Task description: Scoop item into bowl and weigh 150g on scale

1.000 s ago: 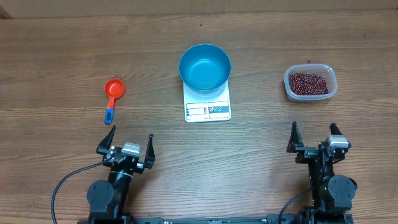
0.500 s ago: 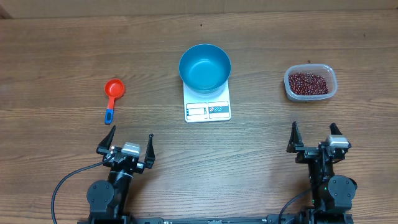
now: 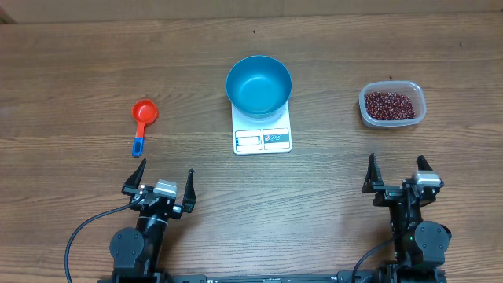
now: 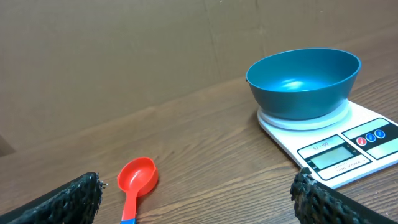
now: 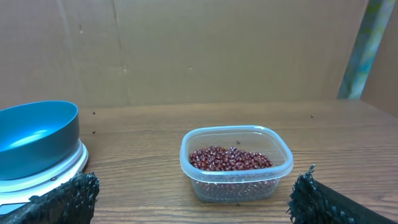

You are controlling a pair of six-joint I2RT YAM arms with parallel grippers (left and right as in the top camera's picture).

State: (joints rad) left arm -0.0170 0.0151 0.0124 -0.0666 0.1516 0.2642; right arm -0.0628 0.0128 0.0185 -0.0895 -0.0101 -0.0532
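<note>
Both arms seem folded low, largely cropped from view, left fingers (image 3: pixel 138 170) and right fingers (image 3: pixel 369 174) spread wide apart.
</note>
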